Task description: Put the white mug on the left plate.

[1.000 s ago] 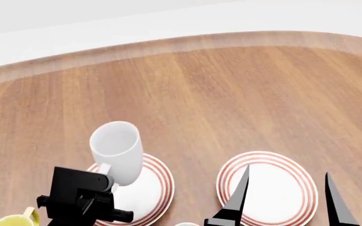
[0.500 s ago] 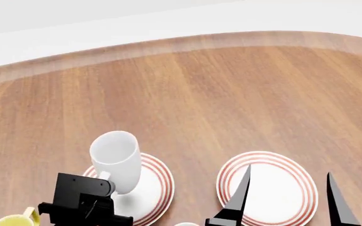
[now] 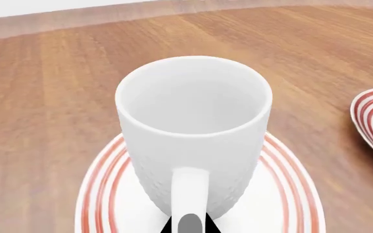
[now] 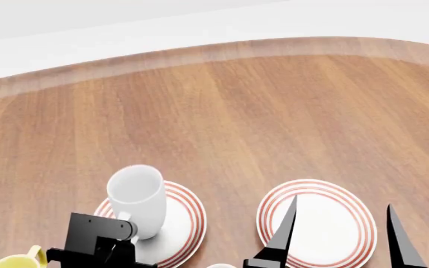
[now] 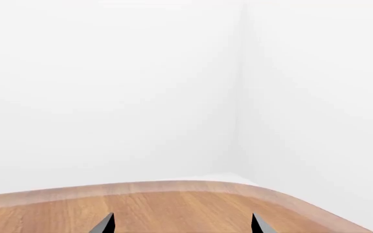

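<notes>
White mug upright on left plate, handle in left tool.

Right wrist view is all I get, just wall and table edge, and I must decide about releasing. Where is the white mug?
Observer: The white mug stands upright over the left plate.
Operator: Is it gripped?
Observer: Yes, the left gripper is closed on its handle.
Operator: And my right gripper?
Observer: The right gripper hangs open above the right plate.
</notes>
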You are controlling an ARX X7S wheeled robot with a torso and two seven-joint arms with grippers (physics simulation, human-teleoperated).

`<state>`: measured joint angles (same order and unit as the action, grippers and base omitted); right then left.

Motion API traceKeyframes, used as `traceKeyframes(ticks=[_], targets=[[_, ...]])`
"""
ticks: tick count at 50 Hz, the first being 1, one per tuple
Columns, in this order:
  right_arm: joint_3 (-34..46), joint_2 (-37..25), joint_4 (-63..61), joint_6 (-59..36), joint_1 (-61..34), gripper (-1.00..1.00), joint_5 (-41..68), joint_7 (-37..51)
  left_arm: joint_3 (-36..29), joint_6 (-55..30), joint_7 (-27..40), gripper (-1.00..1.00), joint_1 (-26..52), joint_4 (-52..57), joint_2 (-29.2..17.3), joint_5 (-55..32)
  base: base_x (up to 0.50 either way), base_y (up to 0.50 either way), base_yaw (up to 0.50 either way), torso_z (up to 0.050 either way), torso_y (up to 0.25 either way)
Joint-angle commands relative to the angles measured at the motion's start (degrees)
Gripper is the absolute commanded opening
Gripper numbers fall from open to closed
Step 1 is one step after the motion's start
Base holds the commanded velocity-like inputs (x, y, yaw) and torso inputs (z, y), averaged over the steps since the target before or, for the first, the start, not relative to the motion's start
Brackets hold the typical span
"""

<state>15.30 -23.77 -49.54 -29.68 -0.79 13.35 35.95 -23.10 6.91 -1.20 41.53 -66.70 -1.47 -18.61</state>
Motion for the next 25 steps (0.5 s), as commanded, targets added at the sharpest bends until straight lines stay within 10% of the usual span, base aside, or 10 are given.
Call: traceKeyframes(ticks=[1, 25], targets=[[0.22, -0.05, 0.47, 0.41, 0.03, 1.00, 0.06, 0.09, -0.71, 2.74, -0.66, -1.00, 0.81, -3.66, 0.71, -1.00, 0.00, 0.00, 0.00, 0.000, 0.000], [0.47, -0.34, 0.31, 0.26, -0.18, 1.00, 0.36, 0.43, -2.78, 5.26, -1.23, -1.00, 1.61, -8.13, 1.17, -2.94, 0.00, 0.00, 0.00, 0.000, 0.000]])
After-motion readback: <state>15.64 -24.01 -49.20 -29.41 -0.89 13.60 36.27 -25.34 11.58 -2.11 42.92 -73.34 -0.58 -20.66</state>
